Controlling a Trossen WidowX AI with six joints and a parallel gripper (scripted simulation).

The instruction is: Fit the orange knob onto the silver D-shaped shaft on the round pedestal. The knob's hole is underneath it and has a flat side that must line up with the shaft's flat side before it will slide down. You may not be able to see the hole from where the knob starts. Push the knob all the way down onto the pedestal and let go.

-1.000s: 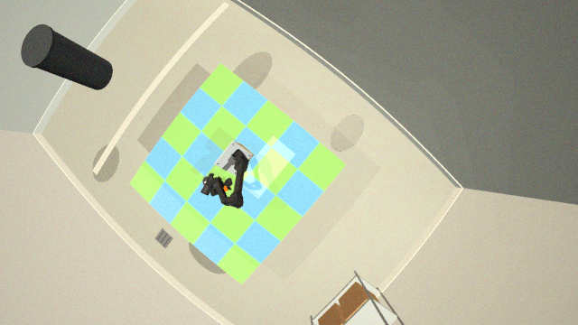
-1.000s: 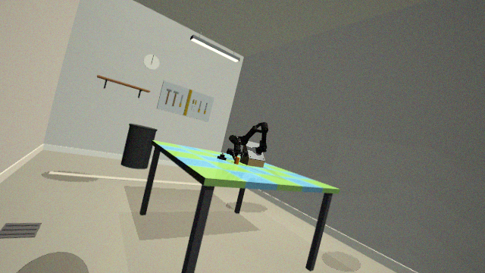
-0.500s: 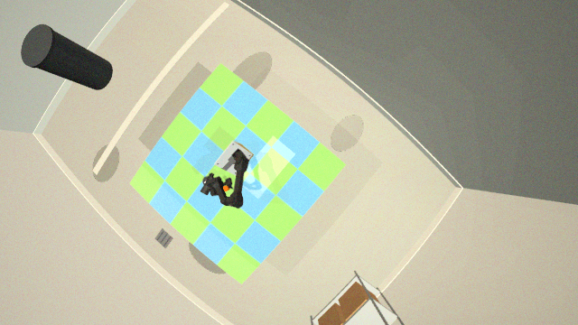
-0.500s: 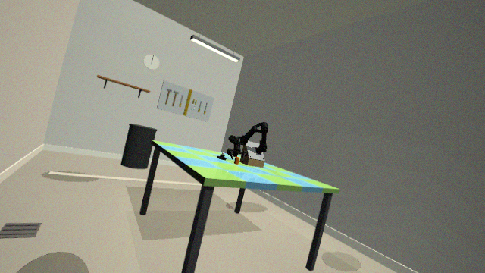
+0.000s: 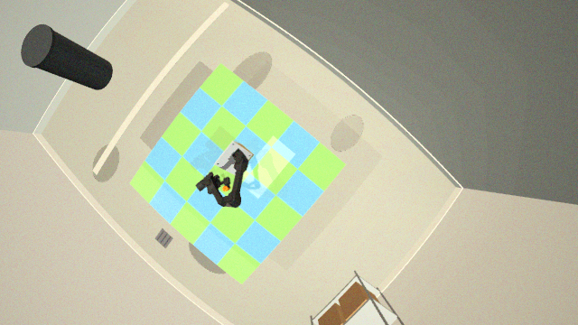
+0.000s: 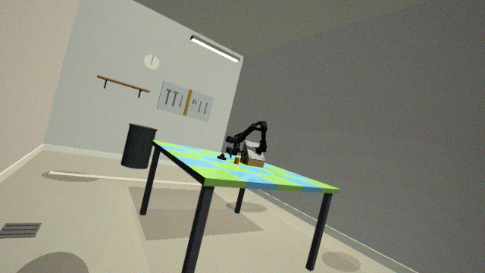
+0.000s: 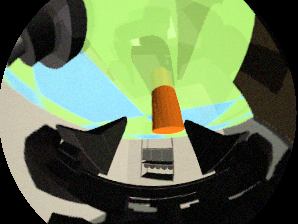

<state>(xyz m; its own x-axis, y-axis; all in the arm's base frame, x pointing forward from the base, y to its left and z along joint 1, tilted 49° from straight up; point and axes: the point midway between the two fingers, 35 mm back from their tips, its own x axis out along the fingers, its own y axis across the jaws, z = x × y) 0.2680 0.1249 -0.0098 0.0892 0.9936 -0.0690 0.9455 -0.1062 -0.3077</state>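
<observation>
From the top, we find the orange knob (image 5: 226,188) (image 6: 236,160) (image 7: 167,111) beside the gripper (image 5: 224,182) (image 6: 229,155) (image 7: 156,122), off the round pedestal; the arm obscures much here.

In the exterior view, we note the knob upright on the checkered table (image 5: 280,217) (image 6: 261,176) (image 7: 90,85), with the dark pedestal (image 6: 222,156) (image 7: 55,35) apart from it.

In the wrist view, we record the jaws wide, nothing held, the knob ahead between their lines. We judge the step to be grasping: the next move calls for centring, advancing and closing squarely, before lifting and aligning flats.
</observation>
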